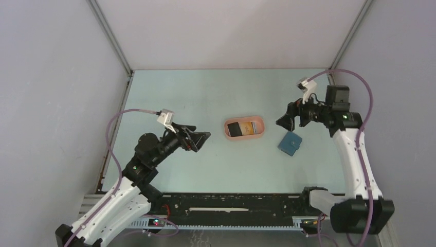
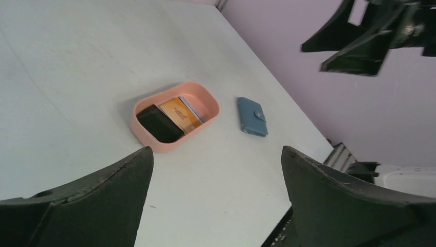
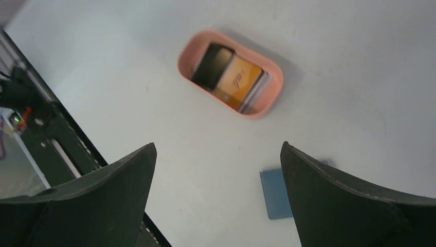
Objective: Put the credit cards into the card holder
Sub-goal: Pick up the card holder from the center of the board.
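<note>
Both arms up off the table [image 1: 205, 92]. Left gripper [image 1: 199, 139] spread wide and empty, hanging left of the salmon-pink tray [image 1: 245, 137], with open table between. Right gripper [image 1: 286, 118] likewise released, fingers fully parted and gripping nothing, seen from the top just right of the tray's right end and beyond the card holder [image 1: 290, 143]. Credit cards [image 3: 241, 82] all inside the tray, near the middle of the table: black card [image 2: 159, 123] at the end toward the left arm, orange card [image 2: 180, 114] beside it, and past that the pale edge of another card at the right end. Card edges all below the low, rounded rim. Card holder closed, snap tab folded over the front, flat on the table just right of the tray and a little nearer the arm bases, apart from the tray wall and turned at an angle to the table edges. In the right wrist view, partly hidden behind one finger. Broad open surface from the tray to the far edge at the back wall, and on the left out to the side wall. Less room on the right, between holder and table edge, with the right arm standing there. Open strip of table also between the tray and the black rail [image 1: 231, 206] along the near edge.
</note>
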Controlling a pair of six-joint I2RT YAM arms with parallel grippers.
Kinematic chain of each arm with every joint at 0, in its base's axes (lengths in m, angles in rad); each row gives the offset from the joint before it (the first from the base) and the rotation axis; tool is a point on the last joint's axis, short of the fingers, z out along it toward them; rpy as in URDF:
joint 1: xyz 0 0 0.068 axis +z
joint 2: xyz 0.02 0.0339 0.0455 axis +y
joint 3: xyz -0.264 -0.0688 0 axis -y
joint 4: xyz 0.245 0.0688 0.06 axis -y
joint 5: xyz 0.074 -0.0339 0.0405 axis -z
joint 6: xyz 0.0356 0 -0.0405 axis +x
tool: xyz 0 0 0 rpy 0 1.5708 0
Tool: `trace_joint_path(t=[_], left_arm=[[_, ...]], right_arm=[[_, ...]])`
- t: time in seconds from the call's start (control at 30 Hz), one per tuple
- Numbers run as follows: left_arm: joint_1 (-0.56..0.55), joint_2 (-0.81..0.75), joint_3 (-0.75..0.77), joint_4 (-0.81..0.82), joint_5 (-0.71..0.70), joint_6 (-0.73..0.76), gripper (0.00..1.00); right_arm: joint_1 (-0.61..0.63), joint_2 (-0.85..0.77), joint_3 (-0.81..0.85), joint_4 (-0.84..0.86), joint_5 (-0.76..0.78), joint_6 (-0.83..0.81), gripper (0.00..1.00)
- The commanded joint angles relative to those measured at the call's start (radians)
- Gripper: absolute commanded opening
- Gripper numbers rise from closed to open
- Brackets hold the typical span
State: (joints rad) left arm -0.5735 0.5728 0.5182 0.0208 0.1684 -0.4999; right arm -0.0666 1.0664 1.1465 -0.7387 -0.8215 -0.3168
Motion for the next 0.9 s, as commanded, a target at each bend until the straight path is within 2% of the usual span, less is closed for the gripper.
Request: trace_joint_path(t=[0.0, 0.03, 0.17, 0.27, 0.37, 0.53, 0.7, 0.87], left_arm=[[0.003, 0.106, -0.081, 0.240, 0.070, -0.134, 0.97], [0.000, 0.133, -0.089, 0.250, 0.072, -0.145, 0.96], [-0.055, 0.247, -0.120, 0.312, 0.053, -0.150, 0.92], [-0.111, 0.316, -0.135, 0.360, 0.028, -0.146, 0.90], [-0.144, 0.373, -0.153, 0.419, 0.015, -0.155, 0.89], [-0.157, 0.452, -0.162, 0.507, 0.042, -0.176, 0.86], [-0.161, 0.490, -0.149, 0.511, 0.063, -0.165, 0.83], [-0.169, 0.507, -0.156, 0.529, 0.071, -0.164, 0.79]], right_arm=[[0.055, 0.160, -0.014, -0.106, 0.198, -0.189, 1.00], [0.062, 0.205, -0.014, -0.113, 0.278, -0.187, 1.00], [0.060, 0.366, -0.041, -0.077, 0.423, -0.166, 0.95], [0.064, 0.421, -0.058, -0.040, 0.568, -0.169, 0.94], [0.063, 0.438, -0.078, -0.002, 0.642, -0.169, 0.94], [0.015, 0.502, -0.066, 0.019, 0.651, -0.162, 0.91], [-0.032, 0.614, 0.020, -0.042, 0.567, -0.171, 0.84], [-0.037, 0.679, 0.043, -0.044, 0.554, -0.186, 0.84]])
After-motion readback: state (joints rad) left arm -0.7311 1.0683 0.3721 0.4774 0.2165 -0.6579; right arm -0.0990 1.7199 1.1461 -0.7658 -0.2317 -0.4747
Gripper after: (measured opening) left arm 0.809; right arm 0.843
